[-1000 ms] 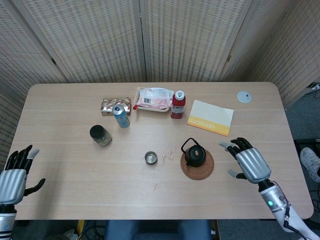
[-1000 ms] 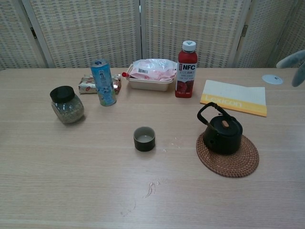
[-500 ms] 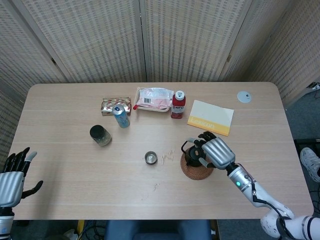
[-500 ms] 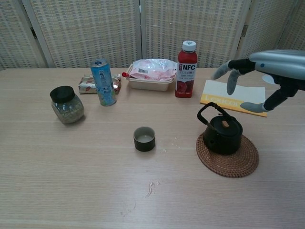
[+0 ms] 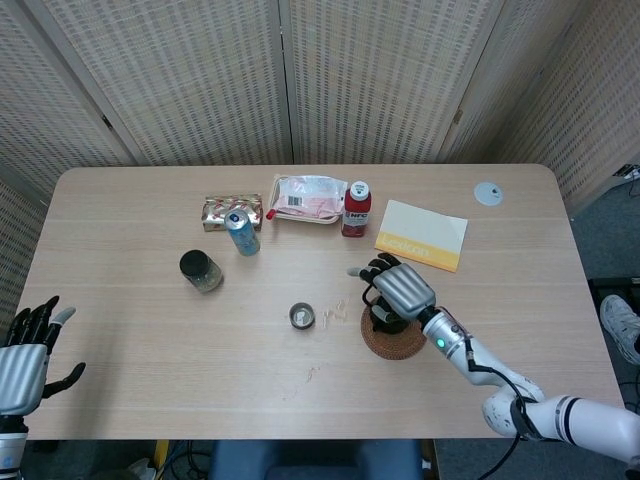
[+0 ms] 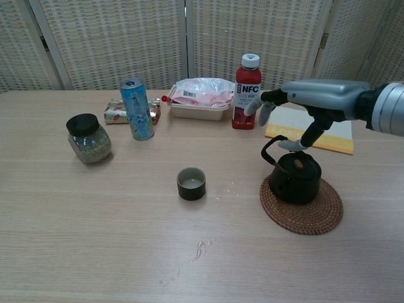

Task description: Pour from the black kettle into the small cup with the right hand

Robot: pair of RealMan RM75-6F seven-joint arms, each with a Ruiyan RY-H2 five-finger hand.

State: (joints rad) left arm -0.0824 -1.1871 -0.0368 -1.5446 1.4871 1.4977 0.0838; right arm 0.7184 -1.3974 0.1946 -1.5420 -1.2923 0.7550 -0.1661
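The black kettle (image 6: 295,178) stands on a round woven mat (image 6: 303,214) right of the table's middle; its arched handle (image 6: 271,149) leans left. My right hand (image 6: 312,98) hovers just above it, fingers spread and holding nothing, thumb hanging close to the handle's top. From the head view this hand (image 5: 398,290) covers most of the kettle (image 5: 384,321). The small dark cup (image 6: 191,184) sits upright to the kettle's left, also the cup (image 5: 302,317) in the head view. My left hand (image 5: 22,362) rests off the table's near left corner, fingers apart, holding nothing.
A red NFC bottle (image 6: 247,92), a food tray (image 6: 201,98), a blue can (image 6: 136,109) and a snack pack (image 5: 232,211) line the back. A dark-lidded jar (image 6: 88,139) stands left. A yellow-edged book (image 6: 309,129) lies behind the kettle. A white disc (image 5: 487,194) lies far right.
My right hand swept in from the right edge to above the kettle and shifted further left over the handle. The left hand stayed put. Kettle and cup stayed put.
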